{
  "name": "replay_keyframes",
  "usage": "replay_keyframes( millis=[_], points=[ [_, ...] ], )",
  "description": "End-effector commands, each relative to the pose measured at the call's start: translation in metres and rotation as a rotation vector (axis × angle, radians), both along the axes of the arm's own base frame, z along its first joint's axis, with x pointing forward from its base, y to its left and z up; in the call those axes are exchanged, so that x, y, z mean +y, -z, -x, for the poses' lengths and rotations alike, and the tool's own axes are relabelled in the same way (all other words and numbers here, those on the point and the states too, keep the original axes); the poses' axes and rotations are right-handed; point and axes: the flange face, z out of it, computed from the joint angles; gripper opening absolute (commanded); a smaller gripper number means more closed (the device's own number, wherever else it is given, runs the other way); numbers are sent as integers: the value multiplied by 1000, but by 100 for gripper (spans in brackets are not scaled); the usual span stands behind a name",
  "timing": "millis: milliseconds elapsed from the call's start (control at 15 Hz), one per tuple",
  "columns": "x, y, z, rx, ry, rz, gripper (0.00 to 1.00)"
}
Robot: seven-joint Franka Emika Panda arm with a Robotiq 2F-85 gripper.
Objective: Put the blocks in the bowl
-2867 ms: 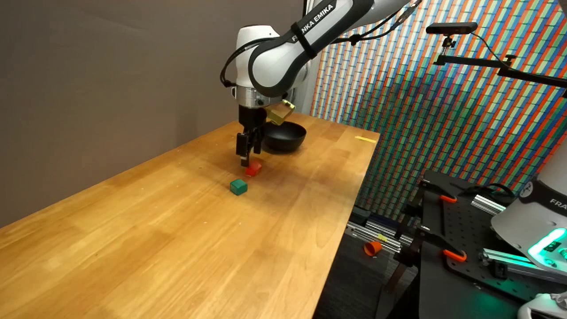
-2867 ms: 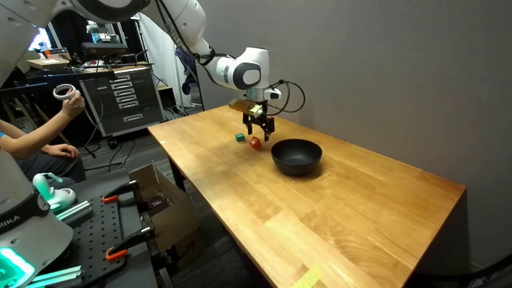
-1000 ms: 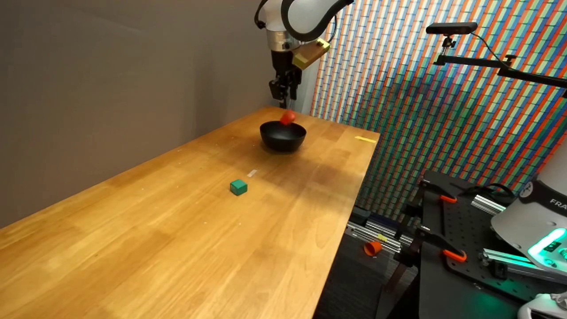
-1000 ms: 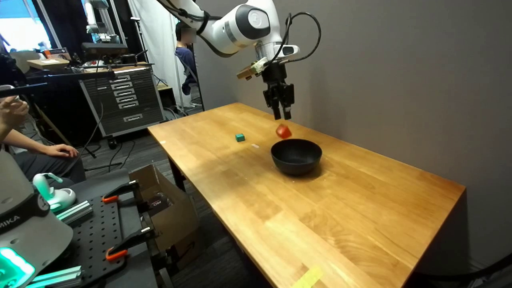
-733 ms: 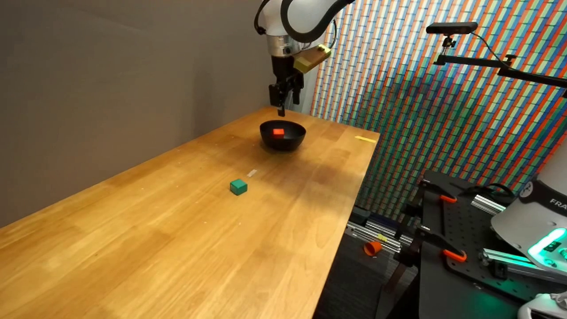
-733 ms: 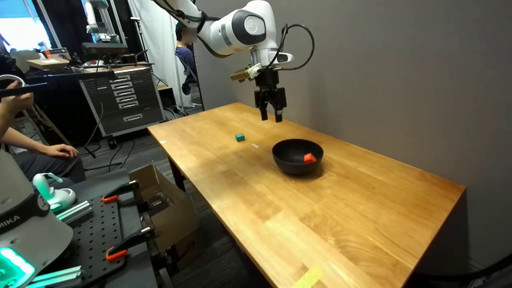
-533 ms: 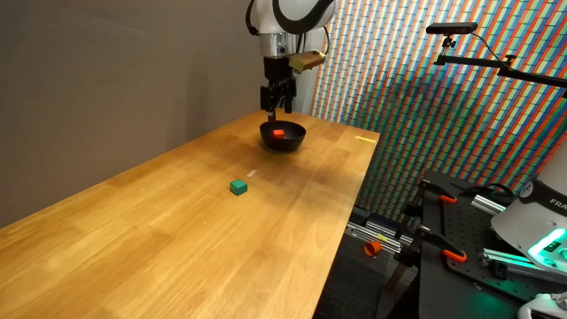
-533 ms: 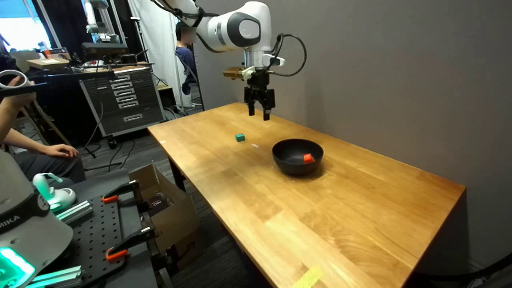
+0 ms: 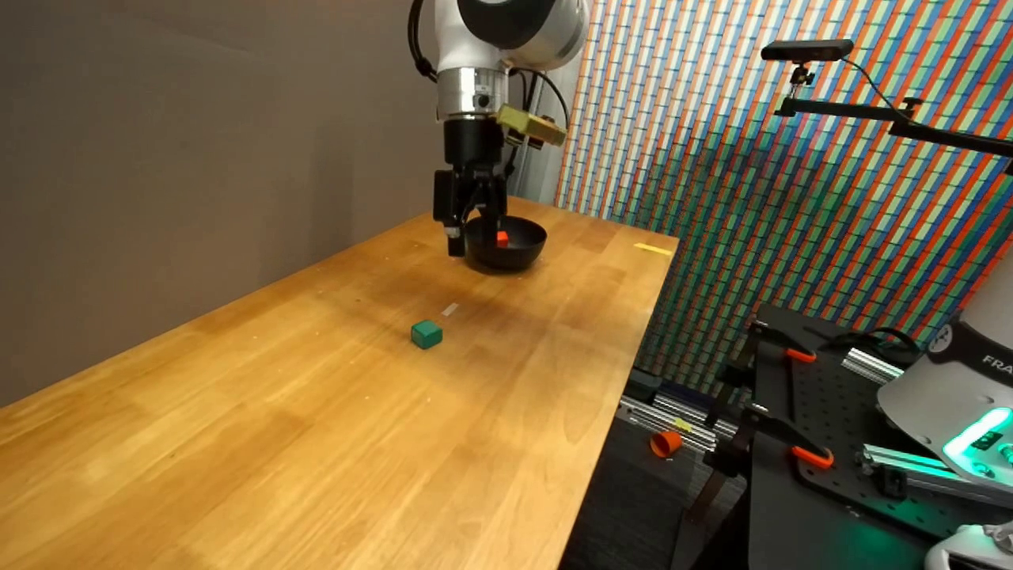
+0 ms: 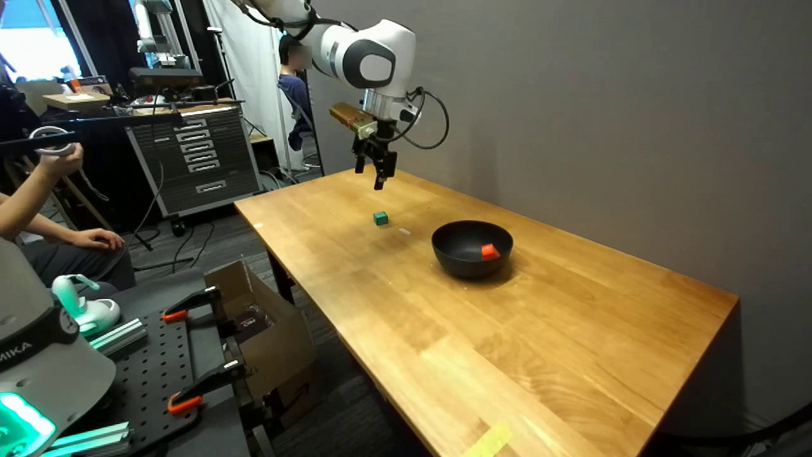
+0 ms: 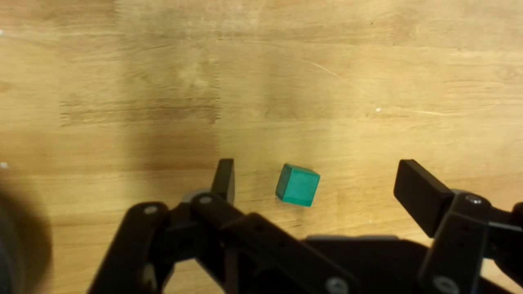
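The green block (image 9: 426, 334) sits on the table in both exterior views, also here (image 10: 380, 218). The red block (image 10: 489, 252) lies inside the black bowl (image 10: 466, 268); in an exterior view the red block (image 9: 502, 238) is partly hidden behind a finger. My gripper (image 10: 370, 178) is open and empty, held above the table near the green block and apart from it. In the wrist view the green block (image 11: 300, 185) shows between the spread fingers, nearer the left finger (image 11: 224, 179), and below them. The bowl's dark edge (image 11: 8, 249) shows at the lower left.
The wooden table (image 9: 332, 443) has a grey wall (image 10: 602, 127) along its far side. A small pale label (image 9: 450, 309) lies between the green block and the bowl. Yellow tape (image 10: 491, 439) marks the table's end.
The red block was on the table by the gripper, then dropped from above the bowl, and now rests in it. My open gripper has moved away from the bowl, toward above the green block, and lower.
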Motion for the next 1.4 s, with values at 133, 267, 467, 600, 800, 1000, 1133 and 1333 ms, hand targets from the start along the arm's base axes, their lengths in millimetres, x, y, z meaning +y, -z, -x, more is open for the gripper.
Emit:
replay_keyframes(
  millis=[133,267,467,600,800,1000,1133,1333],
  points=[
    [24,49,0,59,-7,-59,100],
    [34,69,-1,28,1,-11,100],
    [48,89,-8,-25,12,8,100],
    [57,100,-13,-54,26,20,100],
    [60,111,-22,-134,26,92,100],
    [59,122,-30,-192,38,158,100],
    [59,129,-34,-209,47,188,75],
    [61,132,-35,-217,47,218,58]
  ],
)
